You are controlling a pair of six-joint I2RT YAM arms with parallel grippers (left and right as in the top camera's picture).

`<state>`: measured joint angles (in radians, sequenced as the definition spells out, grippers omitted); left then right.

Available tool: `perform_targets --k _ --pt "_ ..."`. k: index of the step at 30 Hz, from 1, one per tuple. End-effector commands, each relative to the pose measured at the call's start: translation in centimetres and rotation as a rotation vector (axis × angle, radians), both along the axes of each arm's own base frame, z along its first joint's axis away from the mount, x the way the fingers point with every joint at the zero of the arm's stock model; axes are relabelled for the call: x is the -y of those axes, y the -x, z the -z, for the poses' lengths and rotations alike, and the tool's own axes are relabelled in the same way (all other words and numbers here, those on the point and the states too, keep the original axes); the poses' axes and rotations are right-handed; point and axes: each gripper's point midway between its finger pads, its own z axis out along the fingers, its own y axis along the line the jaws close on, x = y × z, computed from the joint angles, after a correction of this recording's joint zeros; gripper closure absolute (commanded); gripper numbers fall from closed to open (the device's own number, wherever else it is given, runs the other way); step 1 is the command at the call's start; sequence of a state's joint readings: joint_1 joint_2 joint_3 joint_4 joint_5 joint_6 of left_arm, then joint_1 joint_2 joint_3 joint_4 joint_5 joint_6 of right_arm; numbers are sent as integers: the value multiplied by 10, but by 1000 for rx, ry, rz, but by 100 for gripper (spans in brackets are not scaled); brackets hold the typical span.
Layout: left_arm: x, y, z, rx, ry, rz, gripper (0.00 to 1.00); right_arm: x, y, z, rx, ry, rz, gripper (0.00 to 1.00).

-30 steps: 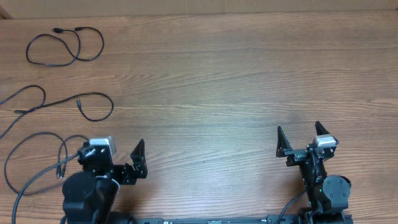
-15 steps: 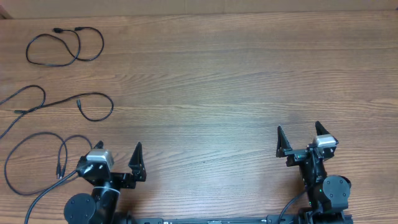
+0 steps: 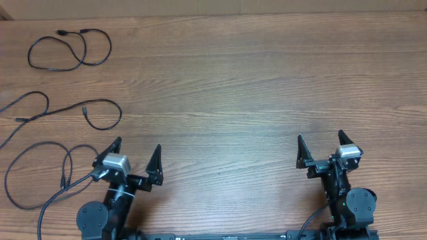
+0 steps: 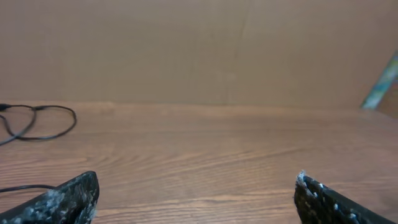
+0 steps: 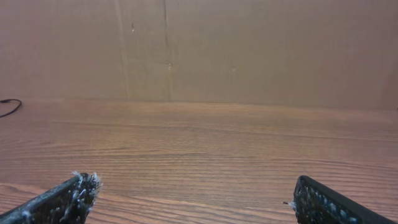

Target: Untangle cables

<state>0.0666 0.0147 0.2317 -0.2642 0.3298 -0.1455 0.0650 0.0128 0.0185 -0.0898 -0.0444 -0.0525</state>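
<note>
left gripper (image 3: 138, 144) spread wide, empty | right gripper (image 3: 320, 135) spread wide, empty | cables (image 3: 83, 108) left of left gripper, untouched

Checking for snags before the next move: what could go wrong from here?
The nearest thin black cable loops right beside the open left gripper; swinging that arm might drag it into the middle black cable. These cords lie flat on the wooden table, so a grasp may scrape wood and miss.

Thin black cables (image 3: 111, 47) stand out on a warm brown table (image 3: 253, 87) streaked with darker wood grain. The left gripper (image 3: 138, 144) and right gripper (image 3: 320, 135) are black, each carrying a silver-grey block (image 3: 115, 162). Their dark fingers (image 4: 68, 199) are speckled white, before a plain tan cardboard wall (image 4: 186, 50).
</note>
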Motion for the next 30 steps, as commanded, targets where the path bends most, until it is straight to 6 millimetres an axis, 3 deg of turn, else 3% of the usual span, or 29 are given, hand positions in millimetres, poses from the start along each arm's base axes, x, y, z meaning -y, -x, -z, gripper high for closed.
perform_targets --k 1,14,19,26,30 --pt "4 0 3 8 -19 14 0 3 0 2 5 1 15 0" --pt "4 -16 16 140 -23 13 1 3 0 2 4 1 15 0" --pt "-12 -22 23 123 20 -95 0 3 0 2 5 1 15 0" --pt "-42 -24 62 -39 45 -280 0 3 0 2 4 1 15 0" --pt "-44 -24 61 -29 -20 -284 1 3 0 2 5 1 15 0"
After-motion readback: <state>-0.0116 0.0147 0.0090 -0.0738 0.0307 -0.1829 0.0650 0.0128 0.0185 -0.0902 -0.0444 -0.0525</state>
